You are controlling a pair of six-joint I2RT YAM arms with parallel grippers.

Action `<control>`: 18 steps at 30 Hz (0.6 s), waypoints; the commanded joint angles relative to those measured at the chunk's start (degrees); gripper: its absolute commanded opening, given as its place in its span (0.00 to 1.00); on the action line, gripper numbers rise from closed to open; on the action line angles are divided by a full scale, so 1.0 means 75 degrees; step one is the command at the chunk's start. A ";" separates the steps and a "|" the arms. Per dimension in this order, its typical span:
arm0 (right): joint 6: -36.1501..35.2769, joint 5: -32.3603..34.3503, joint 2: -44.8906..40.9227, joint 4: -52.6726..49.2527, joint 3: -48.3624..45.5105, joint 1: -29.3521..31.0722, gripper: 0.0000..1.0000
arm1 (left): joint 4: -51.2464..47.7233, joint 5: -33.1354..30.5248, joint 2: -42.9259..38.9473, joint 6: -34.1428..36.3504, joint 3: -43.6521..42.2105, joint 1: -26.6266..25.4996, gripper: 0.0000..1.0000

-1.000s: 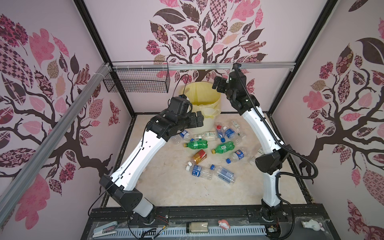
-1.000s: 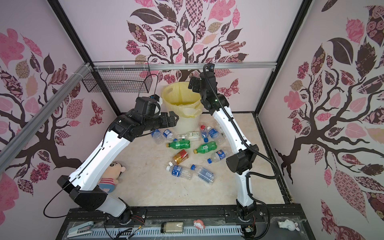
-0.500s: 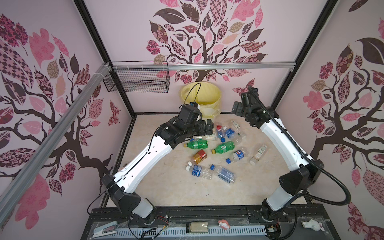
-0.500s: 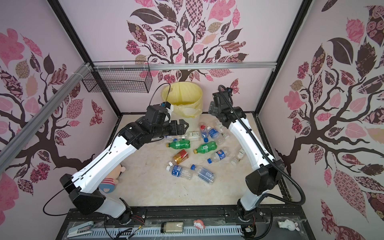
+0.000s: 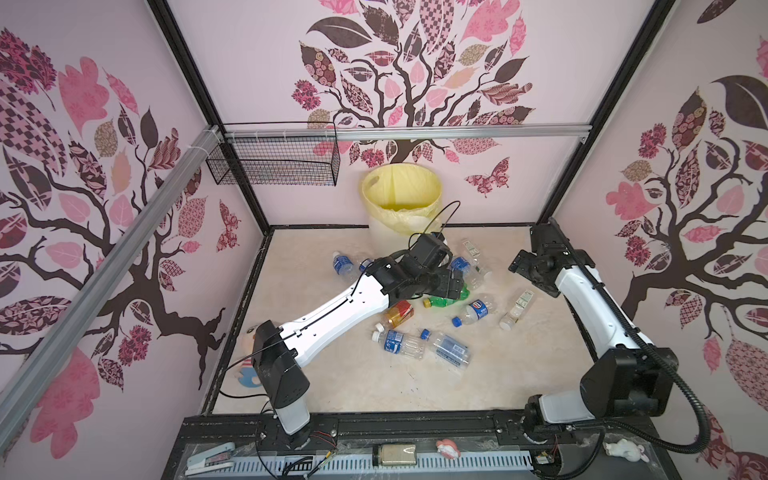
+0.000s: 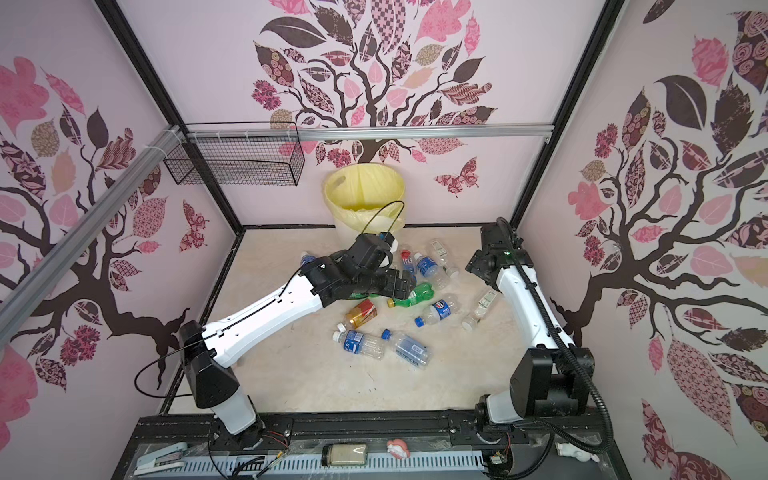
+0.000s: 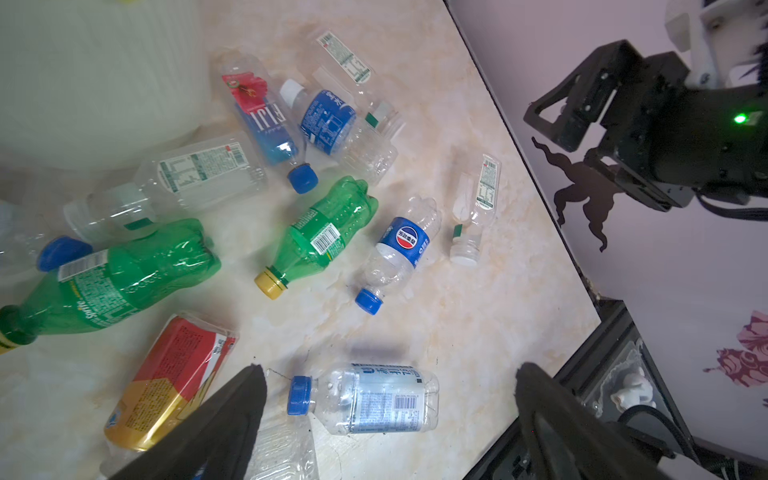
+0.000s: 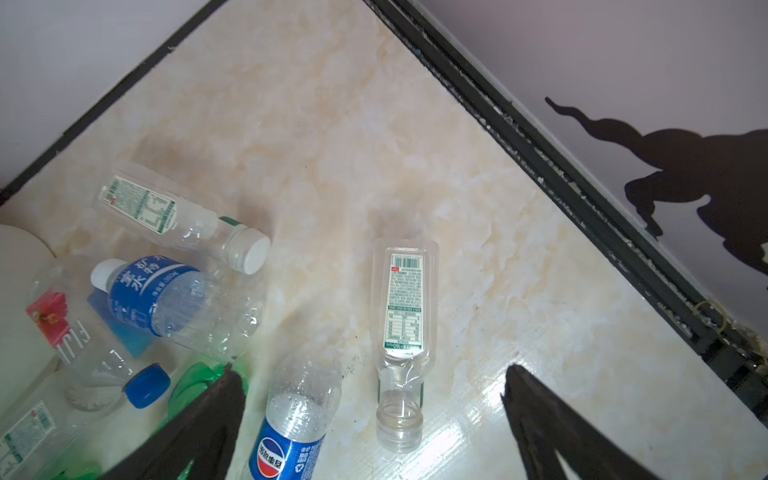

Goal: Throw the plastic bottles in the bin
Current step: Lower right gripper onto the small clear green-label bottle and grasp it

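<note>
The counter (image 5: 353, 386) is a pale marbled square with a black frame along every edge. A strip along its near edge, toward the arm bases, lies bare, and so does the far right corner.

The bin (image 5: 379, 235) stands at the far edge against the back wall with its mouth open upward.

The bottles (image 5: 415, 345) lie on their sides in a loose scatter from just beside the bin's foot to past the counter's middle, well apart from the left edge.

The left pincer (image 7: 388, 376) is spread wide and empty above the middle of the scatter, over a green bottle (image 5: 446, 302). The right pincer (image 8: 372, 374) is also wide and empty. It hangs near the right edge above a small clear bottle (image 8: 403, 316) that lies apart from the rest, with bare counter between it and the frame.

An amber bottle (image 5: 399, 312) lies just beside the left forearm.
</note>
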 commanded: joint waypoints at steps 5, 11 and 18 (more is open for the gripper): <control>0.0333 -0.0639 0.0002 0.0380 -0.0898 -0.0269 0.99 | 0.0496 0.0539 0.0544 0.0162 0.0694 -0.0334 0.97; 0.0234 -0.1053 0.0126 0.0954 -0.1663 -0.0625 0.99 | 0.0599 0.0717 0.0762 0.0253 0.0727 -0.0530 0.97; 0.0024 -0.1284 0.0710 0.1569 -0.1807 -0.0723 0.99 | 0.0739 0.0935 0.0828 0.0150 0.0644 -0.0613 0.97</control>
